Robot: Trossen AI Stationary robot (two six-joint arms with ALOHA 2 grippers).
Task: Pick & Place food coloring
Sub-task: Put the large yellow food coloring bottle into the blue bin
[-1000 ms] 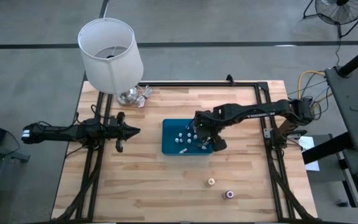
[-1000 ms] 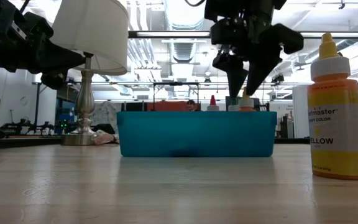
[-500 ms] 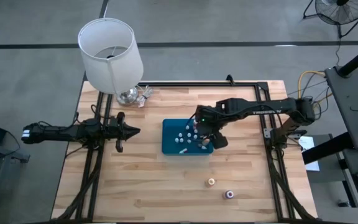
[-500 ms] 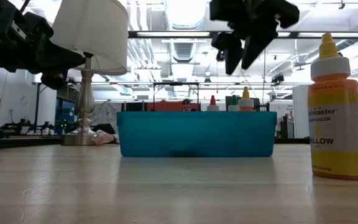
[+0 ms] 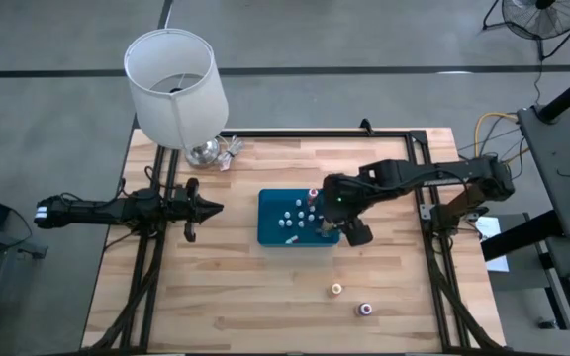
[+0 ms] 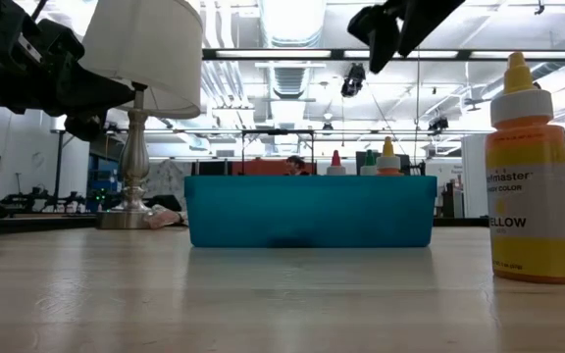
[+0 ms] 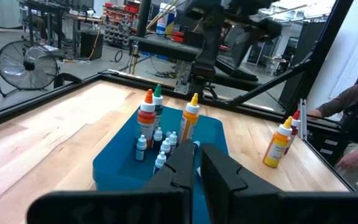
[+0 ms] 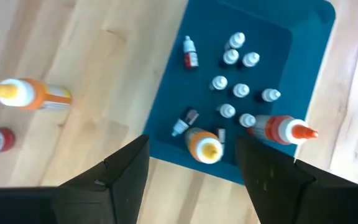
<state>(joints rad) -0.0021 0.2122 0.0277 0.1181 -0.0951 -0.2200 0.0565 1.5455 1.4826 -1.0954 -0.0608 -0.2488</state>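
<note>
Bottles of food coloring were split between two places. Nearest the table's front edge, toward its right corner, a yellow bottle and a red-topped bottle stood upright on the bare wood, well apart from the blue tray, so the job looked only partly done, with those two left to move. In the middle of the table the tray already held the rest: three tall bottles standing with tips up, and the tiny bottles, mostly upright, though a couple lay tipped over on the tray floor. Above the tray's right edge hung the right gripper, jaws spread wide and holding nothing. Farther off, by the table's left edge, the left gripper waited, closed on nothing.
</note>
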